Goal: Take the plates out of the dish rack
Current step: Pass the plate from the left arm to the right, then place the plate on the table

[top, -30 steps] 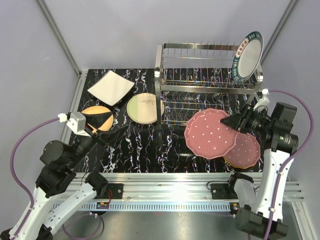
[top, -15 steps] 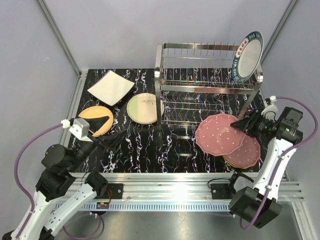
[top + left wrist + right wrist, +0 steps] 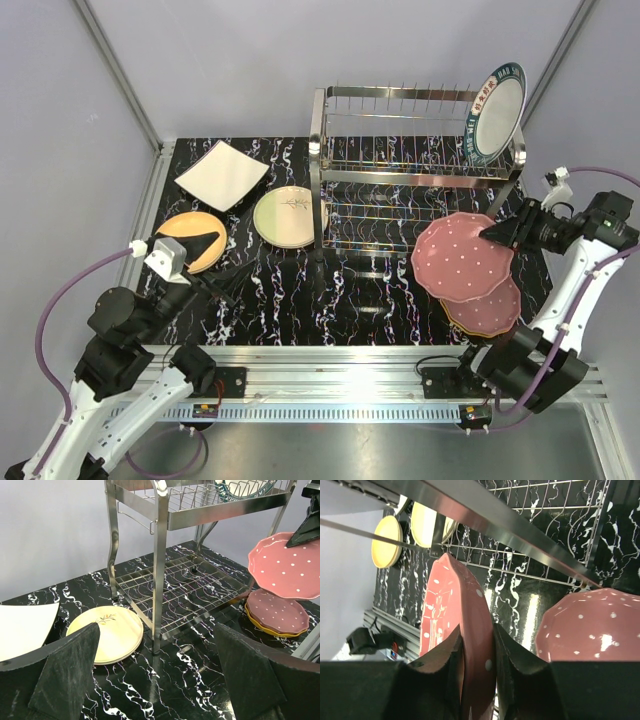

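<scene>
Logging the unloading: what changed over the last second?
The right gripper, shut on a pink dotted plate, carried it rightward until it hangs partly over the lower pink plate. The left gripper, open, shifted only slightly. The dish rack, the dark-rimmed plate in its top tier, the white square plate, the green plate and the orange plate stayed put.

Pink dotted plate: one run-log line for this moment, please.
right tool: shut on pink dotted plate | over stacked plates | left tool: open, empty

Top camera looks down; wrist cameras (low, near) share the dish rack (image 3: 160,580).
</scene>
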### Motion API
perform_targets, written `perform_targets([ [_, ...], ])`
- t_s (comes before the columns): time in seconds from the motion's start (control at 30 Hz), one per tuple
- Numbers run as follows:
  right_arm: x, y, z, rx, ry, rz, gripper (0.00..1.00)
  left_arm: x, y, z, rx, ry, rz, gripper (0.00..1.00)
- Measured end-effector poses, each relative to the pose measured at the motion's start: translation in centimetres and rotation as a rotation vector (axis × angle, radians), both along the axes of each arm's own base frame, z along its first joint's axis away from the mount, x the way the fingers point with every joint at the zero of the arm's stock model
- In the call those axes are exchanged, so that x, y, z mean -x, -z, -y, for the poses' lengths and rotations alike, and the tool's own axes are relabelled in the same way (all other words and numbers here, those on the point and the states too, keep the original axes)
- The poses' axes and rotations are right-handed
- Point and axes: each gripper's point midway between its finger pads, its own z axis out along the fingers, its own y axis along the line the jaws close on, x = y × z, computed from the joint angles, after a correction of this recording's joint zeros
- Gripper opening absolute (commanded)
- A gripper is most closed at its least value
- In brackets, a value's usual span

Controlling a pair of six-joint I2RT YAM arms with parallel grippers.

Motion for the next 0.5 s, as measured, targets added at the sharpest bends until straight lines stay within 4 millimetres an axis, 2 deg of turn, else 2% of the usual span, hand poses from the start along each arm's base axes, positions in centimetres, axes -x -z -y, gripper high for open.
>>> perform_targets([
  [0.13, -0.2, 0.5, 1.1, 0.038, -0.053, 0.028, 0.00, 0.0, 0.0, 0.0, -0.006, -0.001, 0.005, 0.99],
  [0.37, -1.2, 3.9, 5.5, 0.110, -0.087, 0.055, 0.00, -0.1, 0.0, 0.0, -0.018, -0.002, 0.012, 0.99],
  [0.5, -0.7, 5.2, 7.3, 0.157, -0.084, 0.066, 0.00, -0.2, 0.3, 0.0, -0.025, -0.003, 0.010, 0.99],
])
